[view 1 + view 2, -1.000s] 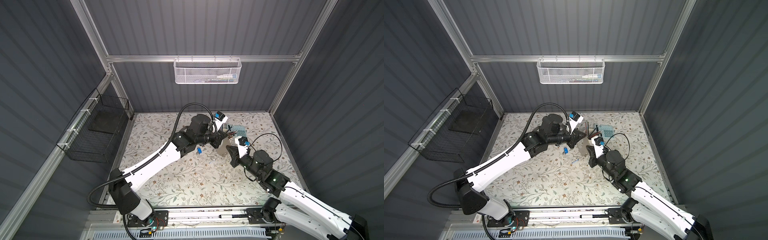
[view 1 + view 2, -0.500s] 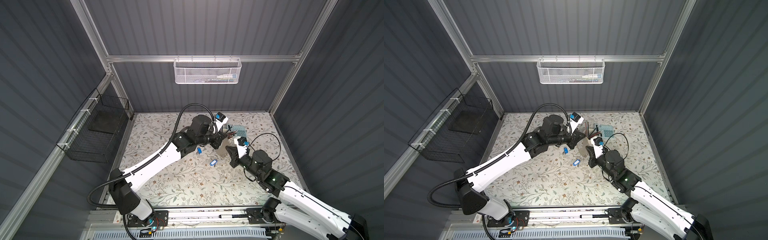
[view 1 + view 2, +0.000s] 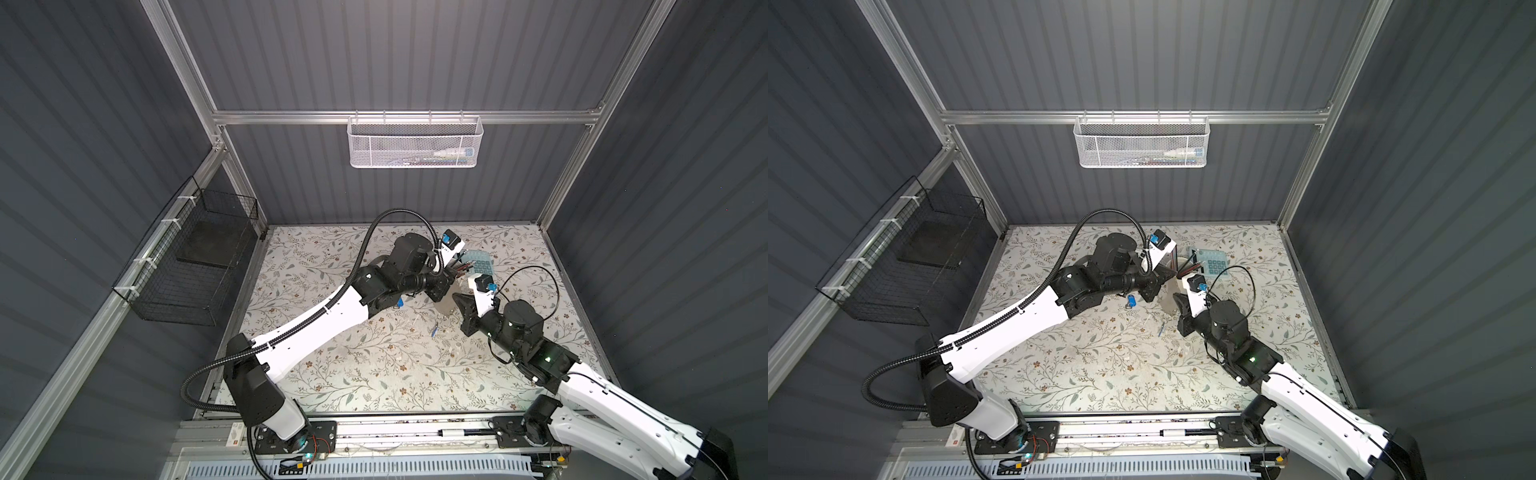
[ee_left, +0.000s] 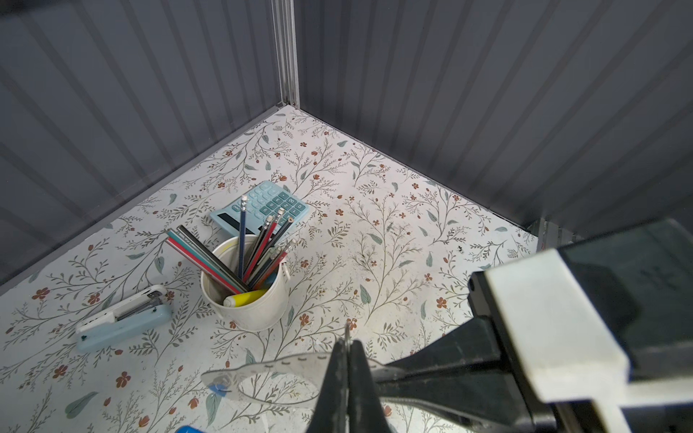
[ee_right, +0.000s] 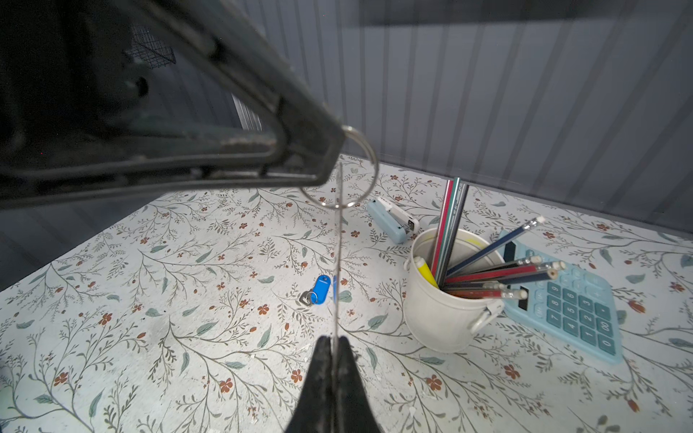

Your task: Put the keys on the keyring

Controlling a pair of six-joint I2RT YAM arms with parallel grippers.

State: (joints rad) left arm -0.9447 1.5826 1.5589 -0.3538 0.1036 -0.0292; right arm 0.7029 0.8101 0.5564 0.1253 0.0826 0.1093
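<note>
Nearest, a key [image 3: 1160, 328] hangs in the air just beside the right pincer [image 5: 332, 343]. That pincer is clamped on the keyring [image 4: 270, 365], which it holds up off the surface. The left pincer [image 4: 347, 346] meets it there, pinched tight on a small metal ring [image 5: 375, 165]. A second key [image 5: 320, 288] lies beside the left arm. Beyond stand the cup [image 4: 255, 307], stapler [image 4: 123, 322] and calculator [image 4: 262, 206].

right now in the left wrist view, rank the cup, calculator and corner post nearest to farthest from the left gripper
1. cup, just ahead of the left gripper
2. calculator, beyond the cup
3. corner post, where the far walls meet
</note>
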